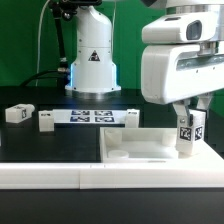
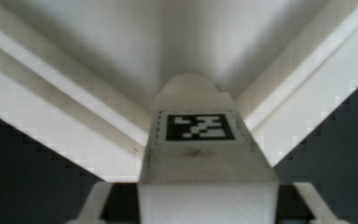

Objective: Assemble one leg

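My gripper [image 1: 187,122] is shut on the leg [image 1: 188,136], a small white block with a black-and-white tag, and holds it upright at the exterior view's right. The leg's lower end is at the near right corner of the large white panel [image 1: 140,150]; I cannot tell if it touches. In the wrist view the leg [image 2: 202,150] stands between my fingers [image 2: 91,205], its tag facing the camera, with the panel's corner [image 2: 87,60] behind it. My gripper [image 2: 202,212] sits at the edge of that view.
Three loose legs lie on the black table: one at the far left [image 1: 18,113], one beside it [image 1: 46,121], one near the middle [image 1: 130,117]. The marker board [image 1: 90,116] lies between them. The robot base [image 1: 92,60] stands behind.
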`<state>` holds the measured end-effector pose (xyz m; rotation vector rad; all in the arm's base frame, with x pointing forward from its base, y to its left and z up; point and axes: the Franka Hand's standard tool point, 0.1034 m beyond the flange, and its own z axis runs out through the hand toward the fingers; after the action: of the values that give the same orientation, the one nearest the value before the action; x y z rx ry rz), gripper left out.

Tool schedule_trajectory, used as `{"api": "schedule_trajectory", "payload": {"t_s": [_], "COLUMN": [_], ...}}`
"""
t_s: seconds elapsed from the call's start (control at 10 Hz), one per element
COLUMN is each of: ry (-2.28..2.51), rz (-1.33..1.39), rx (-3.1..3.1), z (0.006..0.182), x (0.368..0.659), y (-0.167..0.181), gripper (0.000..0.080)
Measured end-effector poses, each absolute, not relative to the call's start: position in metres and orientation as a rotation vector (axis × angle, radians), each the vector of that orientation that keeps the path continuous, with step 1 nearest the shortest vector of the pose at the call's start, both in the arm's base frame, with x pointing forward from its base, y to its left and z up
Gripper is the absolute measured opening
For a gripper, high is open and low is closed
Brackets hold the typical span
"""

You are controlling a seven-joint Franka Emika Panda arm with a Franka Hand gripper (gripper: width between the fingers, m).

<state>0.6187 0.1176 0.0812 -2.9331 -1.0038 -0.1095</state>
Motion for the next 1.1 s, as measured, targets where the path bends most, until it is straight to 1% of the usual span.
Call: {"api": "schedule_trajectory", "payload": {"t_s": [0.2, 0.6, 1.1], "ry": [-0.866, -0.176, 0.567], "rz": [-0.106, -0.075, -0.066], "rx": [-2.971, -3.072, -3.025], "z": [0.0811, 0.0814, 0.0783], "x": [0.6185, 0.6182, 0.6163], "y": [0.1185, 0.1188, 0.1178], "gripper": [0.029, 0.029, 0.0291]}}
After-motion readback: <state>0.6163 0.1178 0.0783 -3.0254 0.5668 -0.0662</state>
